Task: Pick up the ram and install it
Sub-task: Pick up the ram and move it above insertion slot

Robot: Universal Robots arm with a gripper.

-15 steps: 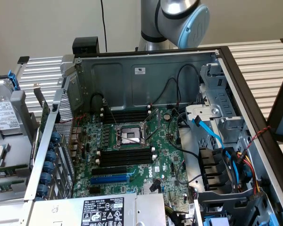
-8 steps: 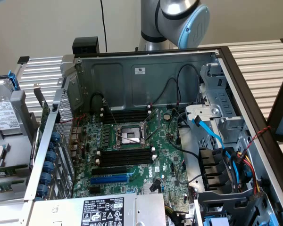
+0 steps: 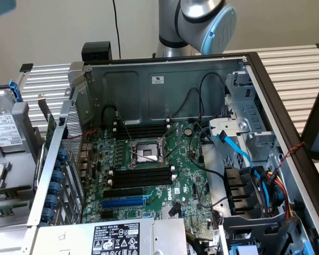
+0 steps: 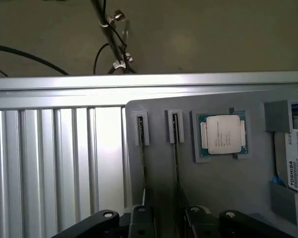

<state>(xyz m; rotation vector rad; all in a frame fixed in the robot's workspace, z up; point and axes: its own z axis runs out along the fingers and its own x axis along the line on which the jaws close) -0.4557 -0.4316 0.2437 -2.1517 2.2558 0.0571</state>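
- Two thin boards stand on edge in the gray tray (image 4: 228, 188); one, probably the ram (image 4: 175, 158), lines up with the gripper (image 4: 166, 218).
- Its jaws stand wide open, holding nothing.
- Light, stiff, fragile: pinch its flat faces mid-length.

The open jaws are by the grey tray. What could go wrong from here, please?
1. Two ram sticks stand close together in the grey tray; the jaws may catch the wrong one or bump both.
2. The processor lies right beside them and could be knocked.
3. In the case, black cables hang near the black slots, so a carried stick might snag.
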